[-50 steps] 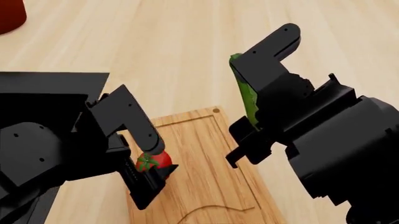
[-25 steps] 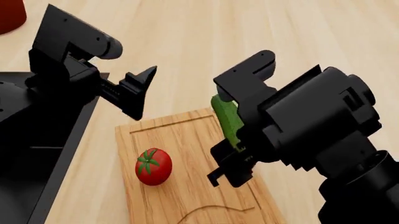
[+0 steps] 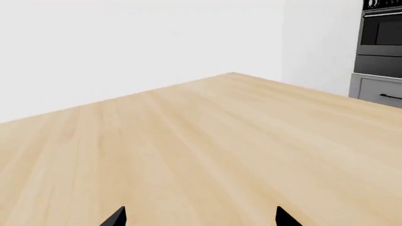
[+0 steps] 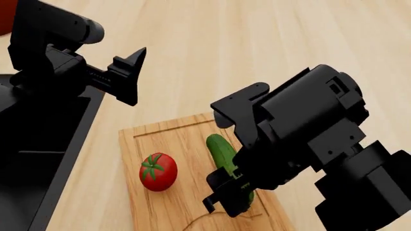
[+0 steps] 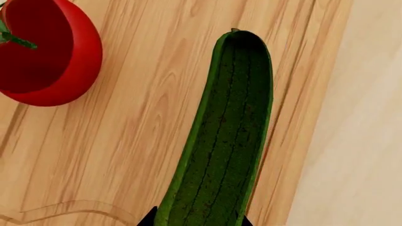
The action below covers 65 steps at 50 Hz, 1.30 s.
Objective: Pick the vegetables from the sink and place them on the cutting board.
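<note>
The red tomato (image 4: 158,171) rests on the cutting board (image 4: 173,139), free of any gripper. To its right, the dark-green cucumber (image 4: 222,148) lies lengthwise low over the board, and my right gripper (image 4: 232,195) is shut on its near end. In the right wrist view the cucumber (image 5: 223,136) runs out from my right gripper (image 5: 197,222), with the tomato (image 5: 50,56) beside it on the board (image 5: 138,122). My left gripper (image 4: 127,77) hangs open and empty above the counter by the sink (image 4: 38,144). Its fingertips (image 3: 116,217) frame bare wood.
The pale wood countertop (image 4: 257,43) stretches beyond the board. A large red vessel (image 4: 5,17) peeks in at the far left corner. The left wrist view shows the countertop (image 3: 207,141), a white wall and an oven (image 3: 380,42).
My left gripper let go of the tomato on the board and rose away toward the sink side. My right gripper brought the cucumber down onto the board beside the tomato.
</note>
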{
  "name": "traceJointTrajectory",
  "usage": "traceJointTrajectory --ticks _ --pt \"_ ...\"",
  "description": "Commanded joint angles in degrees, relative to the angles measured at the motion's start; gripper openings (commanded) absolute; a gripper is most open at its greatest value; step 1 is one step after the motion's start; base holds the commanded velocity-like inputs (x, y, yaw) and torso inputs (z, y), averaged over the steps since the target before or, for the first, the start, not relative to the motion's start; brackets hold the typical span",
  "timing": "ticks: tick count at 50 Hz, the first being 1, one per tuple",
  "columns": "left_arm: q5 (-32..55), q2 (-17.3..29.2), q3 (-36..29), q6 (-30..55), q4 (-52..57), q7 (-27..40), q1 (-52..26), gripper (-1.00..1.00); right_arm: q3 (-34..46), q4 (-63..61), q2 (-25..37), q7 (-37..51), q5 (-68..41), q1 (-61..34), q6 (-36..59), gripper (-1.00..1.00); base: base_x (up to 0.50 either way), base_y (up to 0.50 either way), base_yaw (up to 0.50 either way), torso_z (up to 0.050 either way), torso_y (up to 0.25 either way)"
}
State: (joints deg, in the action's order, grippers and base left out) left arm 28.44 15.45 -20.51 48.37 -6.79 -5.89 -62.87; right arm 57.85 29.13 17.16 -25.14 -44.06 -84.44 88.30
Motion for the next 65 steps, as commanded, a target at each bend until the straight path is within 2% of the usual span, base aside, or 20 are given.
traceJointTrajectory --ticks 1,13,14,31,40,43,49,56,63,65 --pt "0.36 0.09 0.38 -0.36 0.36 0.5 0.53 1.0 1.46 1.08 -0.19 0.17 -3.21 1.37 -0.37 -1.0 0.0 0.0 0.0 0.0 0.0" --pt "0.67 0.22 0.16 -0.19 0.58 0.69 0.82 1.0 2.49 2.17 -0.03 1.56 -3.26 0.99 -1.91 -1.0 0.0 0.0 0.0 0.0 0.0" --pt "0.6 0.25 0.05 -0.33 0.6 0.67 0.93 1.0 2.43 2.36 0.07 1.64 -3.28 0.65 -1.89 1.0 0.0 0.0 0.0 0.0 0.0" --pt "0.86 0.55 -0.54 -0.13 0.72 0.64 0.96 1.0 1.03 3.49 0.29 2.87 -3.54 -3.54 -3.36 1.0 0.0 0.0 0.0 0.0 0.0" --pt "1.08 0.25 -0.26 -0.15 0.47 1.14 0.49 1.0 -4.14 -0.74 1.99 7.72 -5.23 -5.86 -2.67 1.0 0.0 0.0 0.0 0.0 0.0" --pt "1.72 0.09 0.36 0.39 1.54 1.76 0.81 1.0 -6.93 -1.92 2.56 11.89 -4.46 -5.51 -4.31 1.0 0.0 0.0 0.0 0.0 0.0" --pt "2.25 -0.78 1.6 -0.9 0.33 2.23 1.06 1.0 -9.97 -11.17 5.44 18.47 -3.2 -2.25 -9.31 1.0 0.0 0.0 0.0 0.0 0.0" --pt "4.0 -1.1 6.7 -1.67 7.06 7.89 5.3 1.0 -21.23 -26.82 10.16 32.01 -4.48 7.2 -15.37 1.0 0.0 0.0 0.0 0.0 0.0" --pt "3.63 -1.54 9.37 -4.55 13.42 12.52 11.0 1.0 -24.09 -33.45 11.74 37.44 -1.74 14.53 -23.81 1.0 0.0 0.0 0.0 0.0 0.0" --pt "1.9 -1.62 8.6 -7.02 14.83 13.4 13.07 1.0 -21.7 -35.8 12.99 38.88 1.3 16.22 -25.59 1.0 0.0 0.0 0.0 0.0 0.0"
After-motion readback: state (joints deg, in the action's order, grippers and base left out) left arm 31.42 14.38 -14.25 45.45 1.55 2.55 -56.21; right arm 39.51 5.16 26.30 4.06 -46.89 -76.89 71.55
